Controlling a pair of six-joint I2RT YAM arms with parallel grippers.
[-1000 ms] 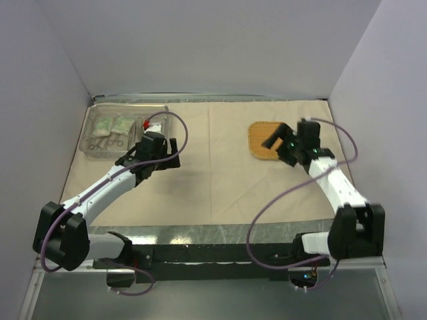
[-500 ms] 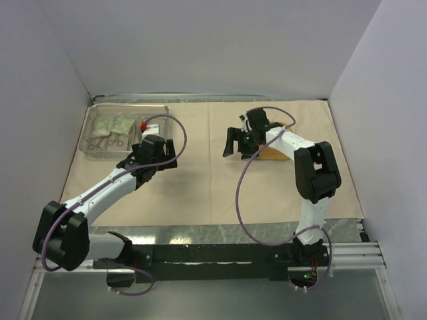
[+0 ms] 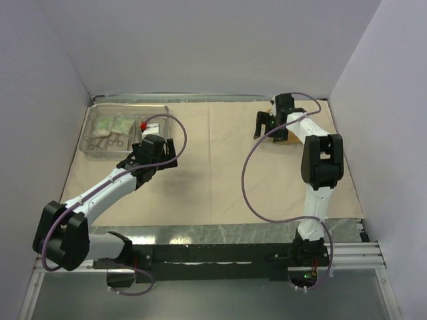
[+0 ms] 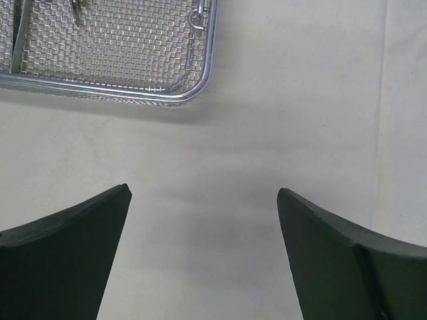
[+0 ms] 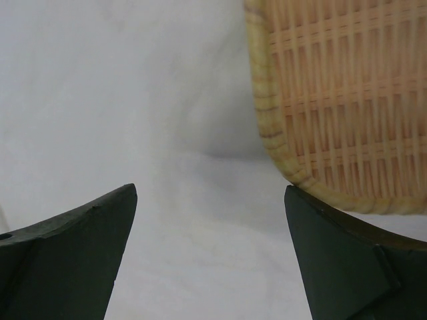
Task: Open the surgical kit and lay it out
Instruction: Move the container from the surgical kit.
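Note:
The beige wrapping cloth [image 3: 213, 177] lies spread flat over the table. At its far left corner stands the steel wire-mesh tray [image 3: 160, 113], holding two green-white packets [image 3: 111, 125] and steel instruments [image 3: 110, 142]. My left gripper [image 3: 152, 155] hovers open just right of the tray's near right corner [image 4: 193, 90], with only cloth [image 4: 267, 133] between its fingers. My right gripper [image 3: 265, 129] is open at the far right, low over the cloth [image 5: 133, 100] beside the left edge of the orange woven pad [image 5: 347, 100]. Nothing is held.
The right arm [image 3: 319, 160] stretches far forward and covers most of the orange pad [image 3: 292, 139]. Grey walls close in the left, back and right sides. Purple cables loop from both arms. A glossy strip and black rail [image 3: 220, 253] run along the near edge.
The right arm swung left toward the middle, then back out to the far side by the pad's left edge. The left arm has barely moved. Both grippers stayed open.

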